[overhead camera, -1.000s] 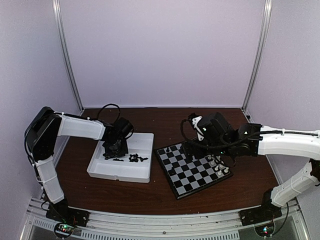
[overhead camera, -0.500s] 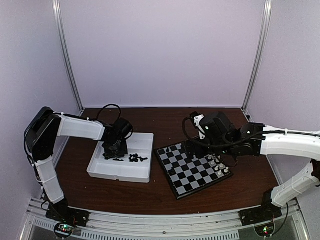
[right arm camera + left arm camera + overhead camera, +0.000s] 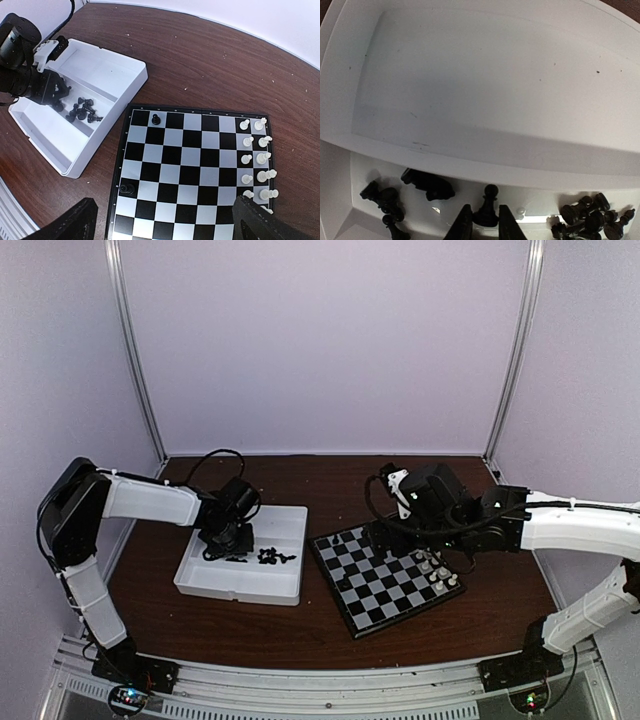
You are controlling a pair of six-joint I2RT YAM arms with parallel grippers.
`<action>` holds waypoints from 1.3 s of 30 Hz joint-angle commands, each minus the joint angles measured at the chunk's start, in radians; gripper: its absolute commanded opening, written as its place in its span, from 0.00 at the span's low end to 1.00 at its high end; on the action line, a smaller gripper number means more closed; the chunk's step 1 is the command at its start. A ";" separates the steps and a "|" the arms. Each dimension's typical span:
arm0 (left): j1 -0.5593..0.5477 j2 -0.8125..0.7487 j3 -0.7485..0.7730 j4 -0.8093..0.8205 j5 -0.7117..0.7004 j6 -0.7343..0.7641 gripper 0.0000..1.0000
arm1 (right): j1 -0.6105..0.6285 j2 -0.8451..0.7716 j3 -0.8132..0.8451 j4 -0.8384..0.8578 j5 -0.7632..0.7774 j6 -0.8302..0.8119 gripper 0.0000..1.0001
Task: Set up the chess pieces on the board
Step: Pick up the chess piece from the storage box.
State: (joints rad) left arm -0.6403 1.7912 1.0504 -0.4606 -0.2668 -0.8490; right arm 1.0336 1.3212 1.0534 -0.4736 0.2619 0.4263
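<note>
The black pawn [image 3: 488, 204] lies on its side in the narrow trough of the white tray [image 3: 470, 145], long axis horizontal. The left gripper [image 3: 485, 226] has its two dark fingers pressed in on either side of the pawn's base, clamped on it.

The other black chess pieces [image 3: 590, 220] are scattered in the same trough. A tangled heap sits to one side of the pawn. On the other side one piece [image 3: 427, 183] lies flat, its length running along the trough, with a few more just beyond it. They are small and glossy plastic with turned shapes. The tray is smooth and matte with rounded corners. Its wide compartment shows only a few specks.

To the tray's right lies the board [image 3: 185, 175], set at an angle on the dark wood-grain table [image 3: 300, 630]. It is flat, with black and pale squares inside a thin black rim. Two black pieces stand on it: one [image 3: 156, 119] on the far row near the tray, another [image 3: 127, 189] at the edge facing the tray. White pieces [image 3: 257, 160] stand in two lines along the opposite edge. The right gripper [image 3: 167, 222] hangs over the board, fingers spread wide and holding nothing.
</note>
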 commanded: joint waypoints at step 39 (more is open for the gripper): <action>0.008 -0.168 -0.226 0.621 0.577 0.449 0.19 | -0.221 0.555 0.276 0.551 -0.846 0.575 0.63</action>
State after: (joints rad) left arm -0.6403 1.6184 0.8341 0.0513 0.2420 -0.4530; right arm 0.8307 1.8225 1.2930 -0.0753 -0.4999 0.8700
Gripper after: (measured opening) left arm 0.193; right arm 0.667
